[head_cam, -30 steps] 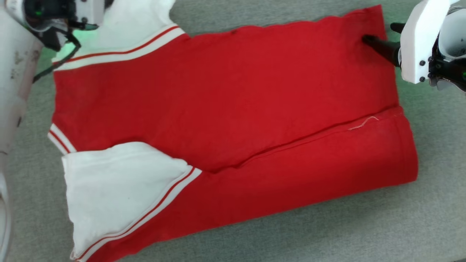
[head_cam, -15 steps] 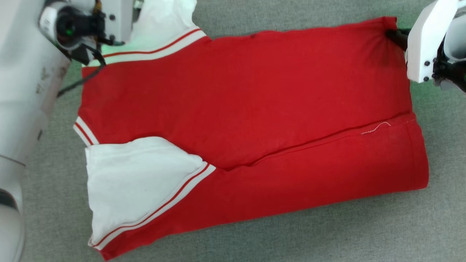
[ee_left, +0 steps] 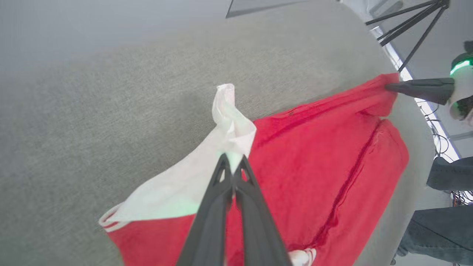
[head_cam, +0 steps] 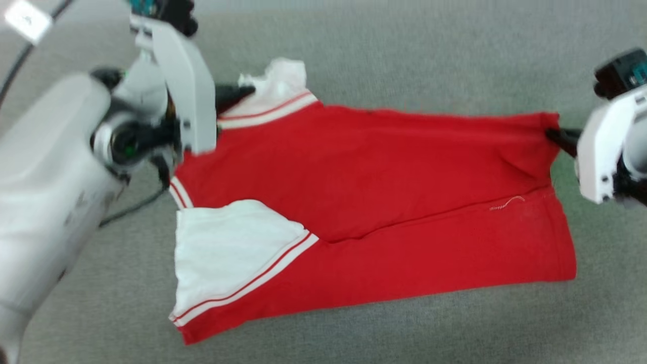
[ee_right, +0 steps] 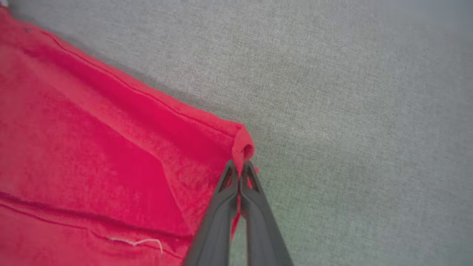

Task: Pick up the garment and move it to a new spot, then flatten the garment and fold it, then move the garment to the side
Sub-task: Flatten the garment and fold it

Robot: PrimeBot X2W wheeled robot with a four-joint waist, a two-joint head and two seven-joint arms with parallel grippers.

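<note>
On the table's [head_cam: 414, 55] far side, left gripper [ee_left: 232, 164] pinches the jersey's [head_cam: 394, 172] white sleeve [ee_left: 231, 122], right gripper [ee_right: 240, 168] its hem corner [ee_right: 243, 147], likely to fold that edge over.

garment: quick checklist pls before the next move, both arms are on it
1. left gripper shut on the far white sleeve of the garment: ok
2. right gripper shut on the far red hem corner: ok
3. far edge between the two grips drawn fairly straight: ok
4. near white sleeve and near fold lying flat on the grey table: ok
5. each grip holding every layer of cloth: cannot tell
6. person beside the table edge, clear of the arms' path: cannot tell
</note>
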